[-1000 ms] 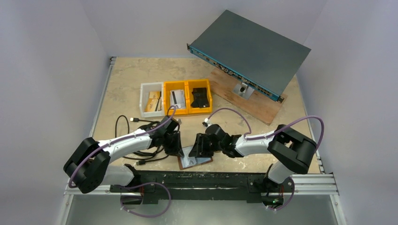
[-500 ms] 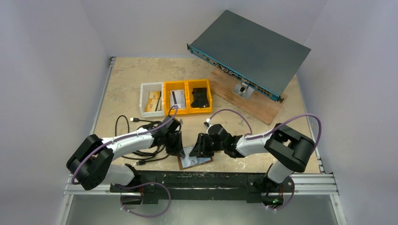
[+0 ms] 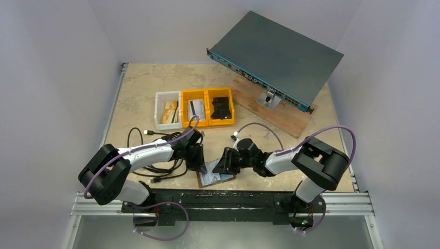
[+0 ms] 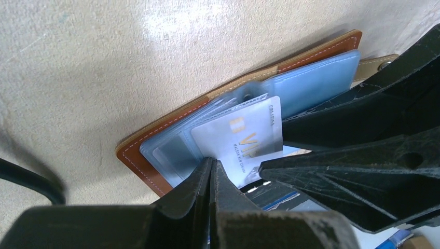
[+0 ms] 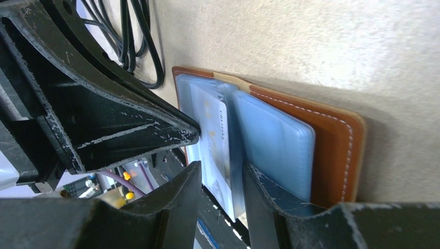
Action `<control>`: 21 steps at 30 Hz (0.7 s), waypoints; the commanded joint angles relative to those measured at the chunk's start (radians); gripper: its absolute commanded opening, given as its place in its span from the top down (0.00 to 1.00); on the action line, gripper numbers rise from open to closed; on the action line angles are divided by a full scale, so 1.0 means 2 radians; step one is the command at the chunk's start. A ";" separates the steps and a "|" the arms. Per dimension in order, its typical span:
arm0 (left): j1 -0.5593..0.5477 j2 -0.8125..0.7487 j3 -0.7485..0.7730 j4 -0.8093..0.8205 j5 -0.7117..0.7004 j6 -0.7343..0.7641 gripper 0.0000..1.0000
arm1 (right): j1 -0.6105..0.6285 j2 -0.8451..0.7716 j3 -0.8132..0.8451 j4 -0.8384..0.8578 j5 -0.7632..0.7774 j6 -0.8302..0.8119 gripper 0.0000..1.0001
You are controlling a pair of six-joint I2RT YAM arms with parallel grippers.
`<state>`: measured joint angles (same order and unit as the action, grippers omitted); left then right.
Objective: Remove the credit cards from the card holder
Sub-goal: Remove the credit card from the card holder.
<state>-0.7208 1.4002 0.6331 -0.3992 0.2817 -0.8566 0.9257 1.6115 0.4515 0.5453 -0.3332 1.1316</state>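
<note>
The brown card holder (image 3: 216, 180) lies open near the table's front edge, its blue clear pockets up. A white credit card (image 4: 244, 136) with gold lettering sticks partly out of a middle pocket. My left gripper (image 3: 200, 164) is shut with nothing in it, and its tips (image 4: 211, 162) press on the pockets beside the card. My right gripper (image 3: 221, 165) comes in from the right. In the right wrist view its jaws (image 5: 220, 174) stand apart around the card's (image 5: 215, 136) free edge and a pocket leaf. The holder's right half (image 5: 332, 136) lies flat.
A white bin (image 3: 157, 111) with tan cards, a yellow bin (image 3: 195, 93) with pale cards and a yellow bin (image 3: 220, 91) with a black object stand mid-table. Black cables (image 3: 150, 155) lie left of the holder. A grey rack unit (image 3: 275, 54) leans on a wooden board (image 3: 283, 116) at the back right.
The right gripper's jaws have narrowed slightly around the card. Both arms have shifted a little; the card holder has stayed in place.
</note>
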 commanded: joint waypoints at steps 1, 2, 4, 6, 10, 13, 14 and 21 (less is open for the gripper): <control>-0.001 0.022 -0.004 -0.017 -0.045 0.007 1.00 | -0.013 -0.006 -0.032 0.041 -0.013 0.011 0.64; 0.000 0.023 -0.003 -0.018 -0.046 0.007 1.00 | -0.016 -0.004 -0.037 0.054 -0.016 0.015 0.64; 0.000 0.022 -0.002 -0.021 -0.048 0.009 1.00 | -0.019 -0.001 -0.045 0.078 -0.023 0.024 0.65; 0.000 0.022 -0.003 -0.024 -0.052 0.009 1.00 | -0.021 0.004 -0.052 0.100 -0.028 0.032 0.66; 0.000 0.021 -0.004 -0.026 -0.053 0.009 1.00 | -0.024 0.017 -0.059 0.132 -0.035 0.045 0.73; 0.000 0.020 -0.004 -0.026 -0.053 0.009 1.00 | -0.026 0.023 -0.064 0.152 -0.038 0.053 0.77; 0.000 0.020 -0.004 -0.026 -0.053 0.009 1.00 | -0.026 0.024 -0.065 0.155 -0.038 0.054 0.79; 0.001 0.016 -0.005 -0.028 -0.054 0.010 1.00 | -0.027 0.023 -0.064 0.158 -0.039 0.052 0.93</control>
<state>-0.7204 1.4090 0.6403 -0.4038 0.2821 -0.8562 0.8761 1.6581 0.3305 0.8082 -0.3965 1.2331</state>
